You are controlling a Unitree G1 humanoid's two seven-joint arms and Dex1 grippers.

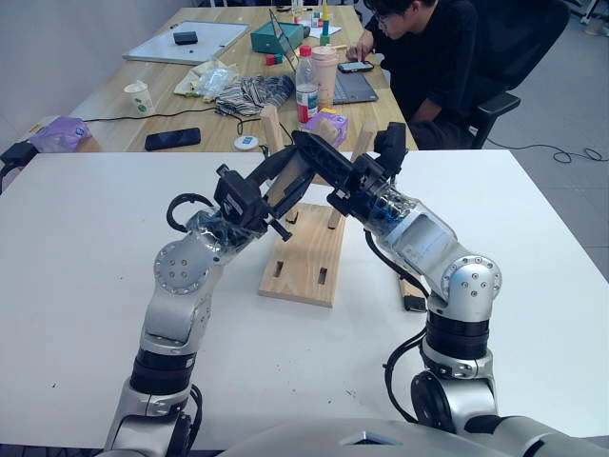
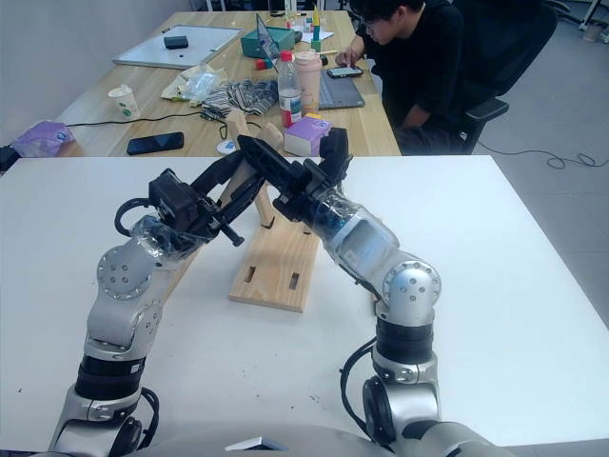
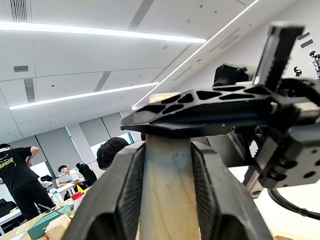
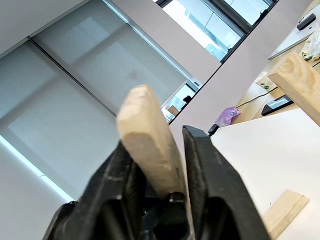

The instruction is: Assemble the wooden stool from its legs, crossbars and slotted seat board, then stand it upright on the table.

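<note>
The pale rectangular wooden seat board [image 1: 306,255] lies flat on the white table [image 1: 86,286], directly below both grippers (slots facing up, we judge, so legs can be pressed down into them). The left gripper [image 3: 167,165] is clamped tight on a square-sided pale wooden crossbar [image 3: 170,205], its fingers flush against two opposite faces. The right gripper [image 4: 156,145] is likewise closed on the same crossbar. The two grippers nearly cross above the board's far end, probably to pass the crossbar from the left gripper to the right. We count one board and three legs we are sure of. Two open slots show at the end nearer the robot. One leg with a black end lies beneath the right forearm.
</note>
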